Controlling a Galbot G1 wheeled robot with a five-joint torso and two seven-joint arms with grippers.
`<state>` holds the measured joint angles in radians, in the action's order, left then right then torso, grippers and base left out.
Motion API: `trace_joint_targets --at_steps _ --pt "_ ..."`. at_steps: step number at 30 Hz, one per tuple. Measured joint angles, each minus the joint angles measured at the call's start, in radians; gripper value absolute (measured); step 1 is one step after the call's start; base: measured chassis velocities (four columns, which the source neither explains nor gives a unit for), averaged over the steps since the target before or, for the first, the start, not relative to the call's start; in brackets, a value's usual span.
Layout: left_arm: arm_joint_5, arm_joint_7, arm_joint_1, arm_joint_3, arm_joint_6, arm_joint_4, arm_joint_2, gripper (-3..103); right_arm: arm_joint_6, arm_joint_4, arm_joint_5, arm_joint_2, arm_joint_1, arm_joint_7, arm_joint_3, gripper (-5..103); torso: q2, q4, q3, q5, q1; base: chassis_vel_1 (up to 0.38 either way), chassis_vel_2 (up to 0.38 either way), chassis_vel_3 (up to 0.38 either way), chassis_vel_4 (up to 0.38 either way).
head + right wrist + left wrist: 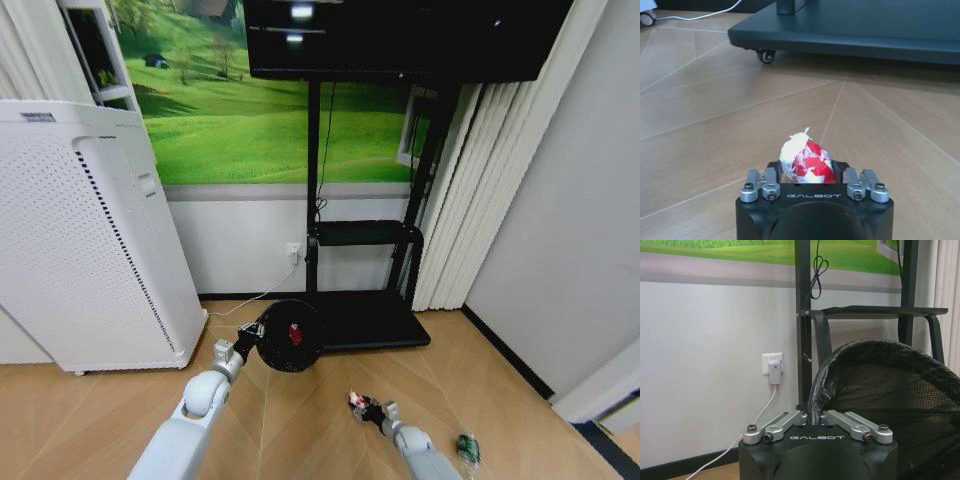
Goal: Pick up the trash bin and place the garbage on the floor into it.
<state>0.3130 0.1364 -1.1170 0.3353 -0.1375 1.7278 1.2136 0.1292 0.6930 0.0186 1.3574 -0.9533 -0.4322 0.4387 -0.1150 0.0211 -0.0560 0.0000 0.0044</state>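
My left end effector [250, 331] was clamped on the rim of the trash bin [291, 336], holding it off the floor [300, 420] and tipped so its mouth faced my head camera. In the left wrist view, the rim's black mesh [875, 385] sat pinched between my fingers [790, 421]. A red can [295, 333] lay inside the bin. My right end effector [362, 405] was low over the floor, closing on a white-and-red scrap [805, 160] of garbage that stuck up between its fingers. A green piece [467, 447] lay on the floor beside my right arm; it looked like a can or bottle, though I could not be sure. The black TV stand [370, 318] stood just behind the bin, and the white perforated appliance [80, 240] to my left.
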Motion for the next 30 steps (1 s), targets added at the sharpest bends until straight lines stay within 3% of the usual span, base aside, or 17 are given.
trace_joint_targets --at_steps 3,7,11,17,19,22,26,28,30 --pt "-0.003 -0.001 -0.006 0.000 0.000 0.001 0.006 3 -0.001 0.039 0.020 -0.016 -0.017 0.006 0.006 40 0.000 -0.0001 0.000 0.0001 0.000 0.000 0.000 0.000 0.000" --pt "-0.011 -0.004 -0.014 0.010 0.000 0.003 0.014 3 -0.008 0.116 0.056 -0.039 -0.047 0.022 0.019 34 0.000 0.0004 0.000 0.0002 0.000 0.000 0.000 0.000 0.000" --pt "-0.035 -0.005 -0.068 0.064 0.008 0.017 0.039 3 -0.009 0.225 0.153 -0.081 -0.062 0.081 0.046 33 0.000 0.0000 0.000 0.0000 0.000 0.000 0.000 0.000 0.000" --pt "-0.054 -0.009 -0.113 0.104 0.012 0.035 0.063 3 -0.026 0.344 0.175 -0.115 -0.059 0.122 0.106 33 0.000 -0.0009 0.000 0.0004 0.000 0.000 0.000 0.000 0.000" --pt "-0.061 -0.014 -0.113 0.105 0.014 0.006 0.076 3 -0.067 0.531 0.230 -0.135 -0.096 0.129 0.182 33 0.000 0.0005 0.000 0.0001 0.000 0.000 0.000 0.000 0.000" --pt "-0.061 -0.019 -0.105 0.102 0.017 -0.037 0.088 3 -0.093 0.690 0.243 -0.147 -0.142 0.135 0.215 33 0.000 0.0000 0.000 -0.0005 0.000 0.000 0.000 0.000 0.000" --pt "-0.058 -0.027 -0.078 0.085 0.021 -0.096 0.108 3 -0.129 0.864 0.256 -0.154 -0.207 0.143 0.219 33 0.000 0.0001 0.000 0.0003 0.000 0.000 0.000 0.000 0.000" --pt "-0.050 -0.047 -0.036 0.044 0.020 -0.132 0.121 3 -0.188 1.060 0.300 -0.160 -0.271 0.154 0.196 33 0.000 0.0002 0.000 -0.0001 0.000 0.000 0.000 0.000 0.000" --pt "-0.042 -0.057 -0.020 0.023 0.014 -0.137 0.123 3 -0.206 1.113 0.312 -0.166 -0.287 0.157 0.184 33 0.000 -0.0002 0.000 0.0001 0.000 0.000 0.000 0.000 0.000"
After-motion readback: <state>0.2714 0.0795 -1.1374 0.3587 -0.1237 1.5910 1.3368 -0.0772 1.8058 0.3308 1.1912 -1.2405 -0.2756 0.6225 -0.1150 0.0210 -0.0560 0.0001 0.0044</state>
